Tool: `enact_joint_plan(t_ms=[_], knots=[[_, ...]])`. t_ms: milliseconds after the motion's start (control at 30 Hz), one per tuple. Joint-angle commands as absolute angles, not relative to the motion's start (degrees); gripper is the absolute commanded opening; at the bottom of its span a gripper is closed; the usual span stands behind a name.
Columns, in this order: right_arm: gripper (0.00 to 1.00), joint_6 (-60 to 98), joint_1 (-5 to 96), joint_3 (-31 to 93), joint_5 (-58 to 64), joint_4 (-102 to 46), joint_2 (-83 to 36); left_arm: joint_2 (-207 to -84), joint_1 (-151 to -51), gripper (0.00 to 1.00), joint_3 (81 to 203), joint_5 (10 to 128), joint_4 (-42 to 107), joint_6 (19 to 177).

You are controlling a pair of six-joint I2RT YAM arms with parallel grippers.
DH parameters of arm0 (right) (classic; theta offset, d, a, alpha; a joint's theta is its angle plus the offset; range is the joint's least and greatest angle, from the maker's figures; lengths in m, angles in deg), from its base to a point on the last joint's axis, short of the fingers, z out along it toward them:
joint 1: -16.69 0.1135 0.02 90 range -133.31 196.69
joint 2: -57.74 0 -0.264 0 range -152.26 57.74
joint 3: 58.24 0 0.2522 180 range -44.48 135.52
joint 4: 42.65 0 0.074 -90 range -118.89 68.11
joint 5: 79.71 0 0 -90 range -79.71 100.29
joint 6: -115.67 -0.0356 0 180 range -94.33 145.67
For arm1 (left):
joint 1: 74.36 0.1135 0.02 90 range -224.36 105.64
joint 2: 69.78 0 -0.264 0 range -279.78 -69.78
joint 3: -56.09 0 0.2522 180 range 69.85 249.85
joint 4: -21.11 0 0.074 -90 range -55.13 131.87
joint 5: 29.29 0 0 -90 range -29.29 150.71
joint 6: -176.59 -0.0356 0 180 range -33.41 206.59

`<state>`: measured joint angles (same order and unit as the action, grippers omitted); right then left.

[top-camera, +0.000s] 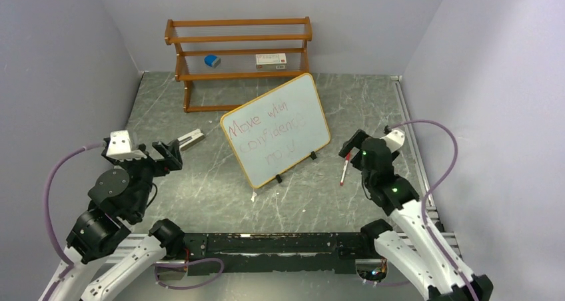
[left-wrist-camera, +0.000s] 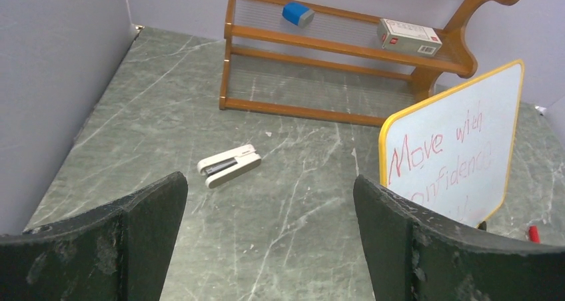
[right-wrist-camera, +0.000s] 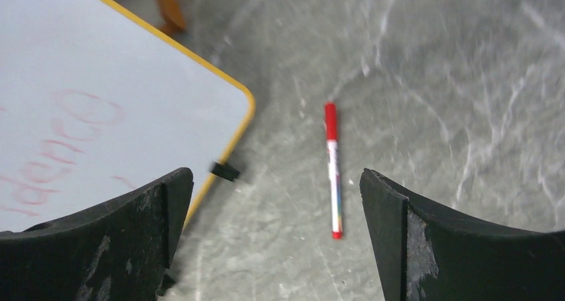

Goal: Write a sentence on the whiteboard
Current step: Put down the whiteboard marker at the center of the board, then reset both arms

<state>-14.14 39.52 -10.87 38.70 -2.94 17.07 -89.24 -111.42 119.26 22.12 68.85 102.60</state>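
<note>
The whiteboard (top-camera: pixel 276 129) stands tilted mid-table on two black feet, with red writing "Move with confidence now". It also shows in the left wrist view (left-wrist-camera: pixel 453 148) and the right wrist view (right-wrist-camera: pixel 100 108). A red-capped marker (top-camera: pixel 344 168) lies on the table right of the board, seen in the right wrist view (right-wrist-camera: pixel 332 168). My right gripper (top-camera: pixel 352 144) is open and empty above the marker. My left gripper (top-camera: pixel 170 151) is open and empty, left of the board.
A brown wooden rack (top-camera: pixel 240 54) stands at the back, holding a blue eraser (top-camera: pixel 212 60) and a white box (top-camera: pixel 270 60). A white stapler (top-camera: pixel 193 136) lies between my left gripper and the board. Grey walls close in left, right and back.
</note>
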Motion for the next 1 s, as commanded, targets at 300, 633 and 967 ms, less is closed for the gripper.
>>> enact_joint_plan(t_ms=[300, 633, 967], knots=[[1.0, 4.39, 39.17, 6.17, 42.26, 7.85, 30.94, -84.32, -111.1, 0.98, 126.6, 19.23, 75.63, 99.67], [1.0, 10.22, 39.28, 3.17, 40.42, 3.74, 38.74, -78.87, -111.1, 0.98, 123.63, 16.4, 72.5, 100.51], [1.0, 11.43, 39.28, 2.11, 39.81, 2.38, 40.59, -79.23, -111.1, 0.98, 122.4, 14.6, 70.76, 100.21]])
